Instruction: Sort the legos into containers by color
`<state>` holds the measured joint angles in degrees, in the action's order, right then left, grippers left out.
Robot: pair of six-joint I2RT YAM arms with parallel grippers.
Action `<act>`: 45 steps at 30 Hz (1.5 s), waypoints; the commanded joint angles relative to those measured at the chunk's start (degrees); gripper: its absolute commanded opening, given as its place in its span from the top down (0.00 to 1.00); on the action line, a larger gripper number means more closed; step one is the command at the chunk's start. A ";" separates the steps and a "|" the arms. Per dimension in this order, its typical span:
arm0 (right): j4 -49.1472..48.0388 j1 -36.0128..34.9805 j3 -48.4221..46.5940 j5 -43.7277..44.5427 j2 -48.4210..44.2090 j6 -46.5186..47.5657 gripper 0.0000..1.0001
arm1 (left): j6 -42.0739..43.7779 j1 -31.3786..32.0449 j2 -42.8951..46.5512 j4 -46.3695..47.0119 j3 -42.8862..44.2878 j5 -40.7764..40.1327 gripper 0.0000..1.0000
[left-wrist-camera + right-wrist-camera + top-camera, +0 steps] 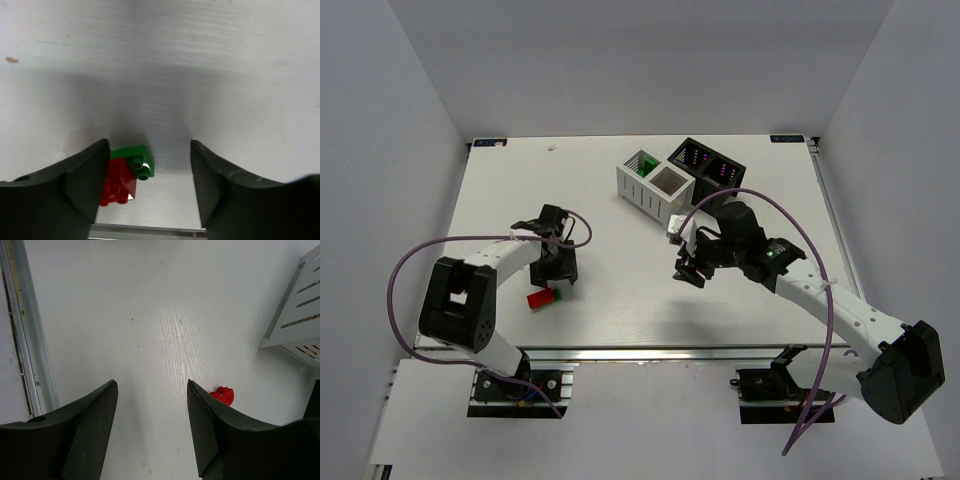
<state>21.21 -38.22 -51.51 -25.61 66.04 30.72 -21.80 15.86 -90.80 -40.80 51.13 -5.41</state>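
The white bin (pixel 655 187) stands just past the right hand (pixel 690 268). One cell holds green bricks (pixel 642 166), the other something tan (too small to name). The black bin (pixel 708 163) sits just beside it, farther off, contents unclear. The left hand (pixel 149 145) is released and empty over the counter (pixel 620 310). Between its fingers a green brick (pixel 136 160) touches a studded red brick (pixel 117 187), both close against one finger. The right hand is released too, with a lone red piece (pixel 223 395) lying just outside one finger.
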 commanded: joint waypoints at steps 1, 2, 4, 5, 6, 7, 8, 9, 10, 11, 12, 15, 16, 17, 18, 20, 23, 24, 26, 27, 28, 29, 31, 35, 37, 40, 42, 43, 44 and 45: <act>-1.53 -0.37 0.35 0.03 -1.26 0.92 0.37 | -2.45 -0.12 6.77 2.21 0.89 -2.31 0.23; -1.52 -0.37 0.35 -0.06 -1.27 0.92 0.37 | -4.54 -0.12 8.26 2.91 0.72 -3.02 0.23; -1.44 -0.37 0.27 -0.15 -1.44 0.92 0.37 | -6.66 -0.65 13.70 5.28 0.11 -3.47 0.19; -1.44 -0.37 0.27 -0.23 -1.53 0.92 0.37 | -9.72 -1.09 15.64 6.25 -0.16 -4.16 0.15; -1.44 -0.37 0.35 -0.32 -1.62 0.92 0.37 | -11.32 -1.35 17.40 6.60 -0.07 -6.61 0.12; -1.44 -0.37 0.35 -0.32 -1.79 0.92 0.37 | -13.59 -1.53 20.46 6.43 -0.24 -9.07 0.02; -1.44 -0.28 0.27 -0.41 -1.88 0.92 0.37 | -18.84 -1.62 21.80 6.43 -0.68 -11.18 0.02; -1.44 -0.37 0.35 -0.41 -2.05 0.92 0.37 | -22.20 -1.71 22.94 4.43 -0.95 -16.07 0.02; -1.44 -0.37 0.35 -0.41 -2.06 0.92 0.37 | -25.54 -1.79 24.26 3.45 -1.30 -18.21 0.02; -1.44 -0.37 0.27 -0.41 -2.14 0.92 0.37 | -32.18 -1.79 24.36 1.18 -1.39 -19.97 0.02; -1.44 -0.28 0.35 -0.41 -2.14 0.92 0.37 | -34.51 -1.88 24.27 -2.50 -1.48 -20.95 0.02; -1.44 -0.28 0.35 -0.32 -1.97 1.01 0.36 | -41.99 -2.15 22.43 -6.92 -2.53 -19.48 0.02; -1.44 -0.28 0.35 -0.32 -1.88 1.01 0.36 | -43.57 -2.15 21.73 -7.54 -2.88 -18.33 0.02; -1.44 -0.37 0.35 -0.15 -1.71 1.01 0.36 | -46.29 -2.06 20.24 -8.67 -3.23 -16.49 0.02; -1.44 -0.37 0.27 -0.06 -1.62 1.01 0.36 | -47.53 -2.15 19.53 -9.30 -3.32 -15.78 0.02; -1.52 -0.37 0.35 0.12 -1.44 1.01 0.36 | -50.70 -2.06 18.47 -10.35 -3.50 -15.16 0.02; -1.52 -0.37 0.35 0.29 -1.27 1.10 0.36 | -54.20 -2.15 19.61 -11.06 -5.25 -16.64 0.02; -1.52 -0.28 0.35 0.29 -1.18 1.10 0.36 | -54.83 -2.15 21.09 -11.76 -6.21 -17.00 0.02; -1.52 -0.37 0.35 0.29 -1.00 1.10 0.36 | -56.06 -2.15 22.86 -12.46 -7.01 -17.44 0.02; -1.52 -0.37 0.35 0.29 -1.00 1.10 0.36 | -55.98 -2.06 24.34 -12.64 -7.71 -17.18 0.02; -1.44 -0.37 0.27 0.29 -1.09 1.10 0.36 | -55.98 -2.06 24.97 -12.90 -8.06 -16.92 0.03; -1.44 -0.28 0.27 0.29 -1.00 1.01 0.36 | -56.07 -2.15 25.50 -13.25 -8.42 -16.83 0.03; -1.44 -0.37 0.35 0.29 -1.09 1.10 0.36 | -55.81 -2.15 26.29 -13.43 -10.17 -16.74 0.04; -1.52 -0.37 0.27 0.29 -1.18 1.10 0.36 | -54.49 -2.15 25.59 -11.42 -14.12 -16.39 0.04; -1.44 -0.37 0.35 0.21 -1.09 1.18 0.36 | -54.22 -2.06 24.28 -10.36 -15.36 -15.95 0.04; -1.35 -0.28 0.35 0.21 -0.91 1.27 0.36 | -54.22 -2.15 22.52 -8.07 -15.28 -15.16 0.04; -1.26 -0.37 0.44 0.21 -0.91 1.27 0.36 | -53.87 -2.15 20.76 -7.11 -13.96 -14.98 0.04; -1.35 -0.37 0.44 0.12 -0.91 1.27 0.36 | -53.70 -2.06 19.80 -7.10 -13.43 -15.59 0.04; -1.35 -0.28 0.35 0.12 -0.91 1.36 0.36 | -53.52 -2.15 19.44 -7.02 -12.47 -15.86 0.04; -1.35 -0.28 0.35 0.12 -0.74 1.36 0.36 | -53.52 -2.06 19.18 -6.93 -12.20 -16.03 0.04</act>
<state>21.12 -38.28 -51.48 -25.43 65.10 31.73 -75.44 13.87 -71.24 -49.65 36.25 -20.36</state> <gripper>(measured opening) 0.636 0.962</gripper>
